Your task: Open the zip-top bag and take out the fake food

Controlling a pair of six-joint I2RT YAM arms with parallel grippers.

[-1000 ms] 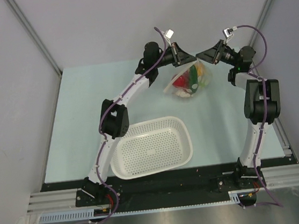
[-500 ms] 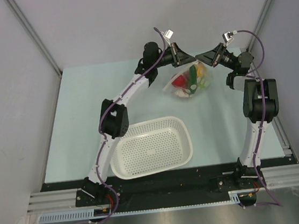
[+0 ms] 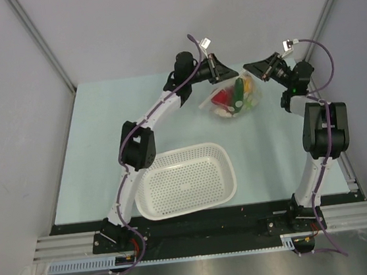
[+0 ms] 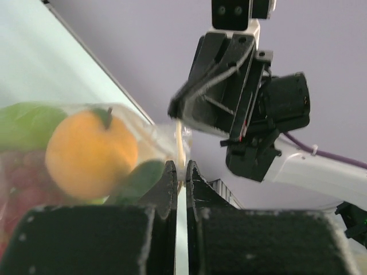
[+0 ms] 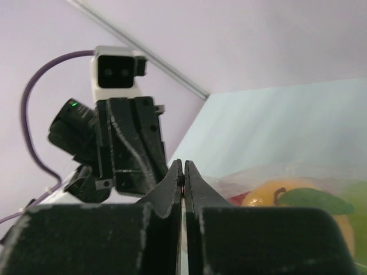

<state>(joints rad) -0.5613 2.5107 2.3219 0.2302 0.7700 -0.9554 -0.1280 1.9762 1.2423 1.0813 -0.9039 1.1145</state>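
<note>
Two jaws pinched shut | both on zip-top bag (image 3: 224, 115) mouth | fake food (image 3: 237, 95) inside

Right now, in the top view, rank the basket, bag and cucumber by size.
1. basket, clearly largest
2. bag
3. cucumber, inside the bag, smallest

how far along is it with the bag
Done: left hand and right hand are each pinched shut on the mouth of the zip-top bag. In hand: parting that mouth, not visibly open yet. Left: the fake food is all inside, none taken out.
</note>
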